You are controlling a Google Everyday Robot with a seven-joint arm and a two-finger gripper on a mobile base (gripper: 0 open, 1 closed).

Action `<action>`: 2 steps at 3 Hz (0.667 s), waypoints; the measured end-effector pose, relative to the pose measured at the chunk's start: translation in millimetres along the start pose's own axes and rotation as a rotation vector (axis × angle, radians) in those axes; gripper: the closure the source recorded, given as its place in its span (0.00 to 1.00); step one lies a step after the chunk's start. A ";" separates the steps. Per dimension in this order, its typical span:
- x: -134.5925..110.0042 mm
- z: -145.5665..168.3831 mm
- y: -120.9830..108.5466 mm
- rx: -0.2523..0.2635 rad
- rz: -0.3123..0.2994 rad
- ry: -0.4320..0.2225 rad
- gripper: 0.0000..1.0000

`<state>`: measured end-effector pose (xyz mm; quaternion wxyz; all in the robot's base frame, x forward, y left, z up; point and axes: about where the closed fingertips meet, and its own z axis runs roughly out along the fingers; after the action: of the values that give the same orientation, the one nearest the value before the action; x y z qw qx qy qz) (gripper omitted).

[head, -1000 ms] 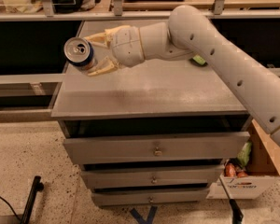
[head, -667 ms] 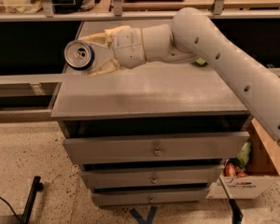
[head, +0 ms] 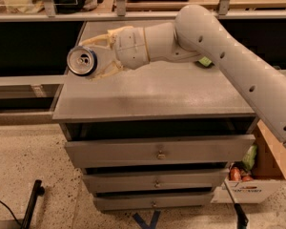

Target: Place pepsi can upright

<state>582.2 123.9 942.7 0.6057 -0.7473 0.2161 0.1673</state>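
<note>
Grips the can (head: 81, 61) sideways in the tool (head: 89, 60), fingers (head: 99, 38) closed on its sides, at upper left above the desk (head: 152, 99) edge; probably light, slick, easily dented, best held mid-body.

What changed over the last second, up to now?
The gripper, still shut on the pepsi can, has turned it slightly near the left edge of the cabinet top. The can remains sideways, its silver top facing the camera. The drawers and the green bag have not moved.
</note>
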 end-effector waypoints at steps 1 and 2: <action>6.6 -3.8 -1.5 -0.039 -0.117 0.005 1.00; 11.7 -6.0 -7.3 -0.052 -0.246 -0.025 1.00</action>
<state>595.9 117.9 944.1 0.6047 -0.7814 0.1109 0.1068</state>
